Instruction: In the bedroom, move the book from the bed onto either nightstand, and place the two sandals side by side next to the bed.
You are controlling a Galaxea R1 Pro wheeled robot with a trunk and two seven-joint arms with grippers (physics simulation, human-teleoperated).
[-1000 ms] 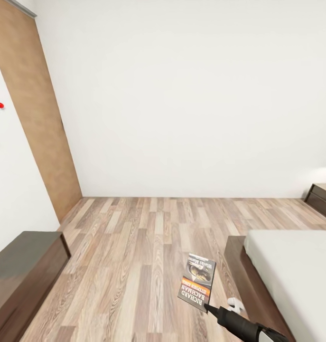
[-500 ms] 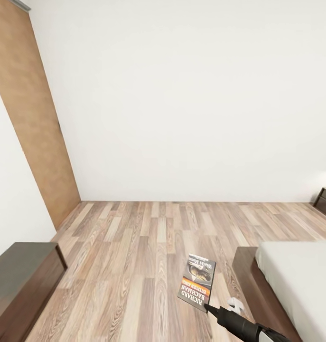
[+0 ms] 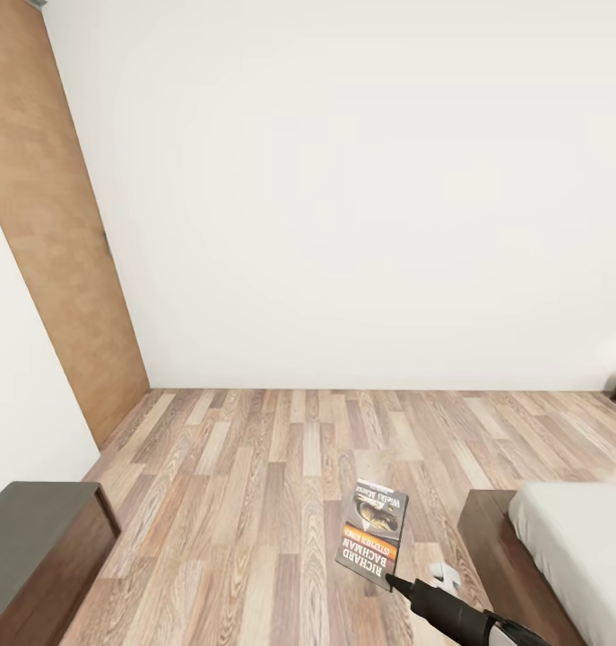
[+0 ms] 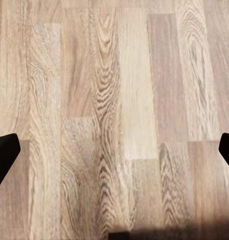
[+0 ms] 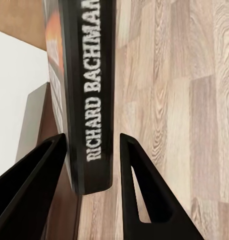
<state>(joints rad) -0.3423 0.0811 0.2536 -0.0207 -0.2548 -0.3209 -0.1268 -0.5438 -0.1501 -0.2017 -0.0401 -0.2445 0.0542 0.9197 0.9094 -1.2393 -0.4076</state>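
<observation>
Head view: the book [image 3: 372, 533] hangs above the plank floor [image 3: 254, 502] at about five o'clock, dark photo cover, orange band, white "Richard Bachman" lettering upside down, pinched at its lower corner by the right gripper [image 3: 399, 585]. Bed [image 3: 559, 556] corner at four o'clock, a dark cabinet [image 3: 34, 538] at eight.

Left wrist: left gripper [image 4: 114, 150] jaws spread wide over bare planks.

Right wrist: black fingers [image 5: 139, 190] clamp the book's dark spine [image 5: 97, 90], white lettering running along it.
</observation>
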